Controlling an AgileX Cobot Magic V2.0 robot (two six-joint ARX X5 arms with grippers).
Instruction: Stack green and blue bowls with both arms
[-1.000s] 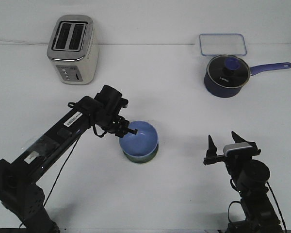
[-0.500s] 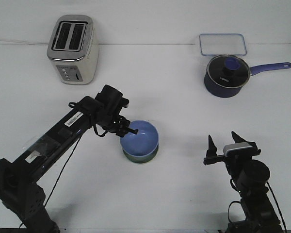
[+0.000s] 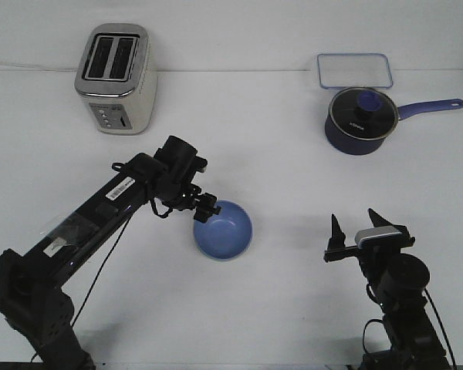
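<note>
Left tool is opening at the blue bowl rim; right tool is gaping wide; bowl likely light, rigid, slippery

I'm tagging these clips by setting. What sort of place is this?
Probably a lab tabletop staged as a kitchen: a toaster and lidded saucepan stand on a bare white table, with two robot arms working over it.

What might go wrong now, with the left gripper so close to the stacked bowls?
The left gripper sits at the rim of the blue bowl, which hides nearly all of the green bowl. If its fingers catch that rim while pulling back, they may drag or tip the stack. A crooked nesting would not show from the front view.
</note>
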